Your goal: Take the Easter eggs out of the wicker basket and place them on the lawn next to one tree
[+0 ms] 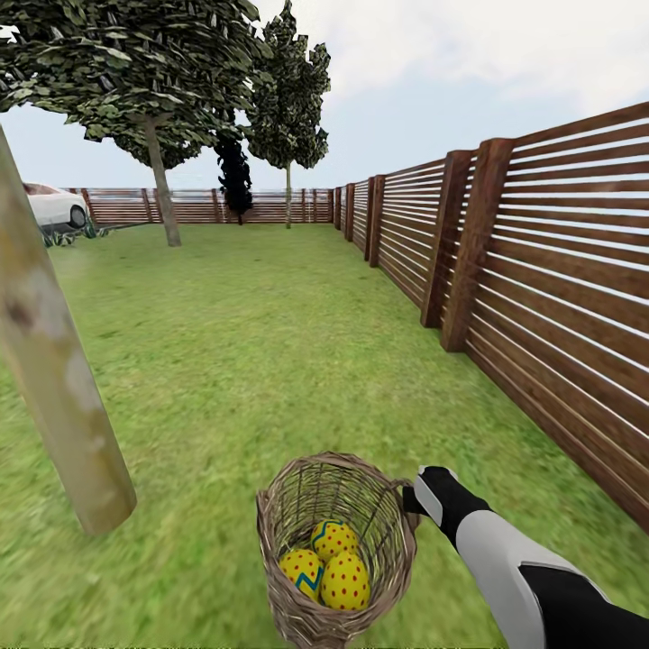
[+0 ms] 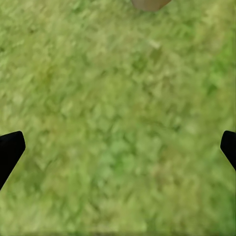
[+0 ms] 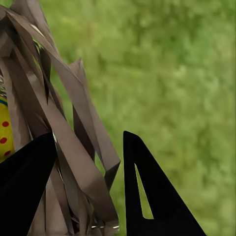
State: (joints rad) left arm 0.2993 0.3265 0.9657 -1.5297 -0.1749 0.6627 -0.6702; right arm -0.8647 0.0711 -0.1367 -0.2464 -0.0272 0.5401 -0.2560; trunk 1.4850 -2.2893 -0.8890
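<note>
Here right claw [image 3: 88, 196] pinches the wicker basket [image 1: 335, 550] rim beside fence [image 1: 541, 297]

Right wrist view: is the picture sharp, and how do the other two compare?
Right wrist view: wicker basket strips crisp, lawn behind them soft and blurred. Left wrist view: grass smeared, no blades resolved. Head view: fence and Easter eggs clear, near tree trunk slightly soft; lighting flat, no cast shadows.
</note>
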